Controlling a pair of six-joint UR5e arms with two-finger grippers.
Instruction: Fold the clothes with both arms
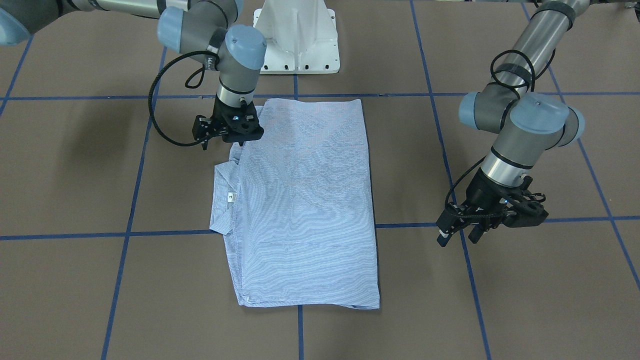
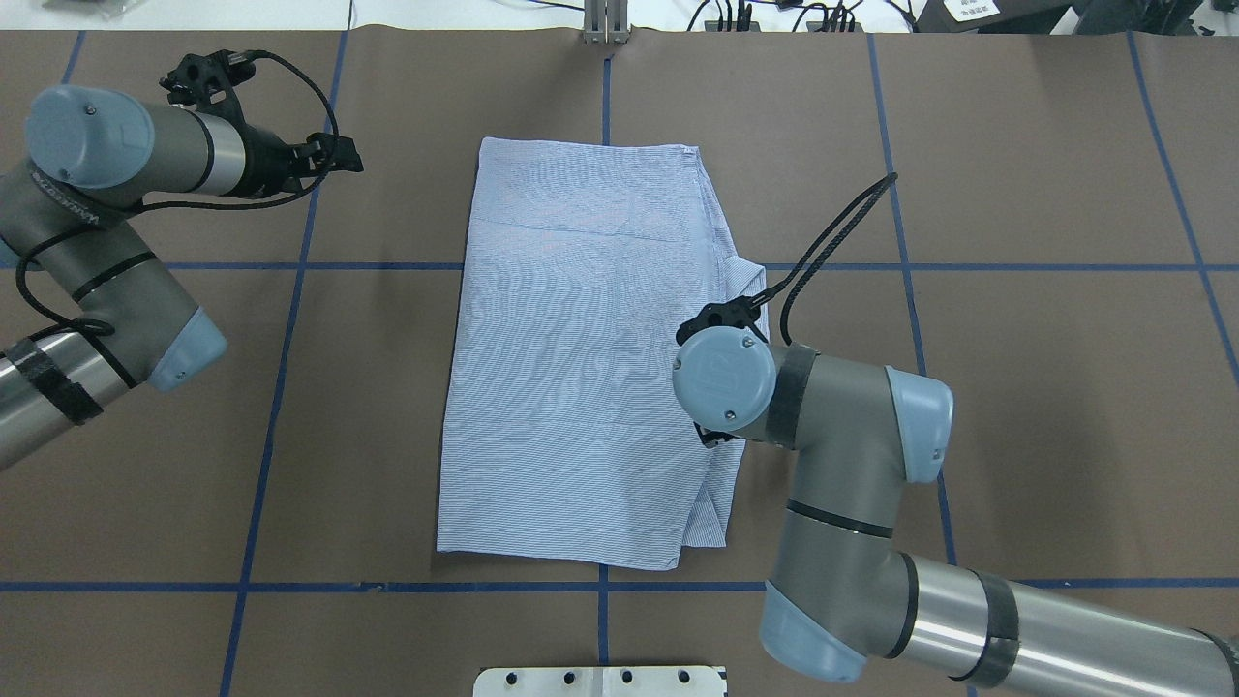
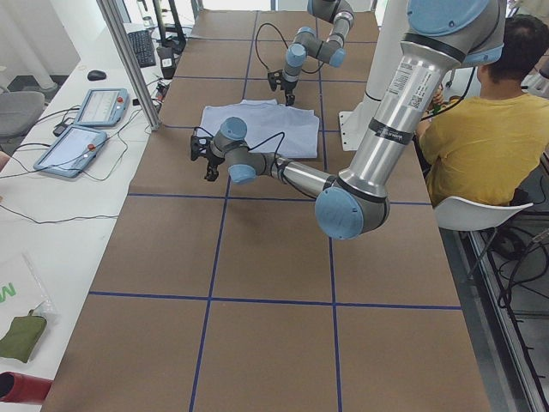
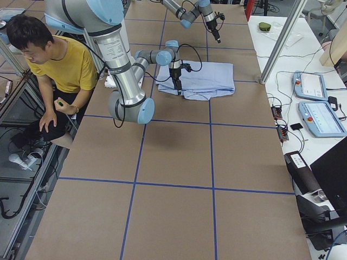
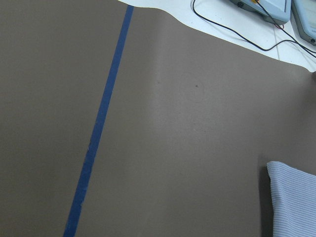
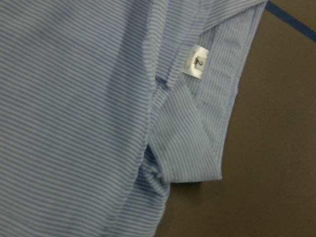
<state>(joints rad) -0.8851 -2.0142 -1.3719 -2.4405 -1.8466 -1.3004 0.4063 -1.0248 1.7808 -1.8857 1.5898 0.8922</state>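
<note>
Overhead exterior: our black left gripper [image 2: 339, 155] hangs splayed toward the table's far left corner, seemingly to keep clear of the light-blue striped shirt [image 2: 581, 368]; the black right gripper [image 1: 222, 140] we cannot read.

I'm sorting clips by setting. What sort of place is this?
Likely a robotics lab: a left arm and right arm mounted at a brown table gridded with blue tape, teach pendants beside it, and a seated operator alongside.
</note>
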